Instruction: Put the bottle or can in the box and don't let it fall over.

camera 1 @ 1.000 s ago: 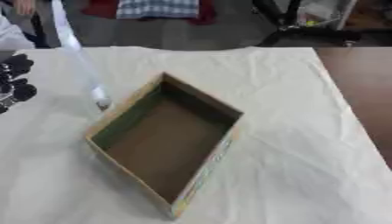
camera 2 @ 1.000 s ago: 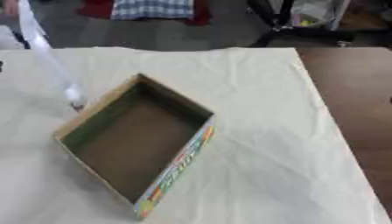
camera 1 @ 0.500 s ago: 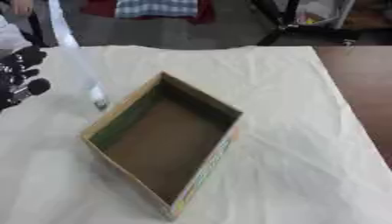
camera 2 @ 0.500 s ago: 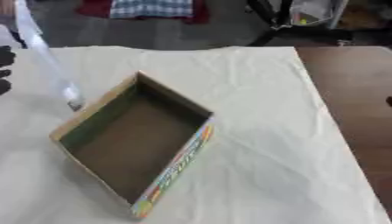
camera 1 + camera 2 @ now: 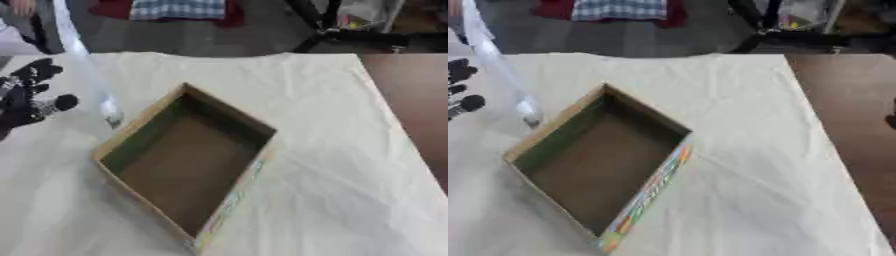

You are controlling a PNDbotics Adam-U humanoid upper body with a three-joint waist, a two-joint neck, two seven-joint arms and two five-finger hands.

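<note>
Left eye view shows the left hand (image 5: 31,97), fingers spread and holding nothing, now nearer the tall clear bottle (image 5: 87,75) standing just outside the empty cardboard box (image 5: 188,165) than a second ago, so a grasp seems imminent.

Both eye views look steeply down from the head, facing the far table (image 5: 350,150) edge and floor beyond. Close range. Shared: box (image 5: 184,165) mid-frame, clear bottle (image 5: 87,75) upper left, left hand (image 5: 31,102) at left edge. Right eye view sits everything slightly further left.
</note>
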